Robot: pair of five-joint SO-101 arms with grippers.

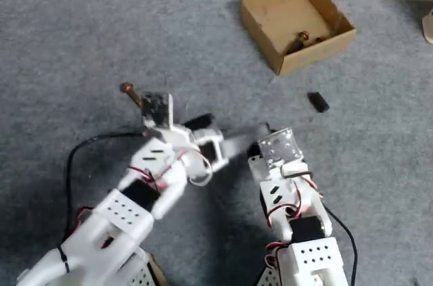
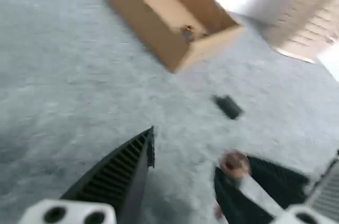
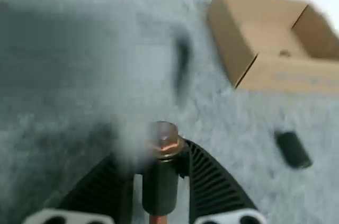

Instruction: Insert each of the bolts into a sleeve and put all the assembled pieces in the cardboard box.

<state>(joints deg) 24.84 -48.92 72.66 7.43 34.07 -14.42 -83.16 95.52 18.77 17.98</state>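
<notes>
High view. Grey-covered desk (image 1: 81, 42). Cardboard box (image 1: 314, 53) stands open at the far right, with 2 pieces lying inside it. Loose sleeve (image 1: 318, 101), black, lies on the desk between the box and the right arm (image 1: 291, 191), touching neither. Loose bolt (image 1: 130, 94), copper-headed, shows just beside the metal plate at the far end of the left arm (image 1: 155, 171); cannot tell whether it lies on the desk or touches the arm. The 2 arm ends are close together mid-desk, with a blurred patch between them.

Left wrist view. Left claw (image 2: 185, 150) is spread wide with nothing between its fingers, and grey desk shows in the gap. A copper bolt head (image 2: 234, 163) sits at the tip of the dark shape on 1 side; too blurred to tell whether it touches. Beyond the claw lies the loose sleeve (image 2: 228, 106), and farther off the cardboard box (image 2: 148, 23) with the 2 pieces (image 2: 187, 33) on its floor.

Right wrist view. Right claw (image 3: 159, 155) is closed on a held sleeve (image 3: 159, 181), which stands upright between the 2 ribbed fingers. A held bolt (image 3: 161, 139) runs through it, with its copper head on top of the sleeve and a bit of shaft showing below. The loose sleeve (image 3: 293, 149) lies off to 1 side on the desk. The cardboard box (image 3: 286, 78) is farther back, with a small dark item inside.
</notes>
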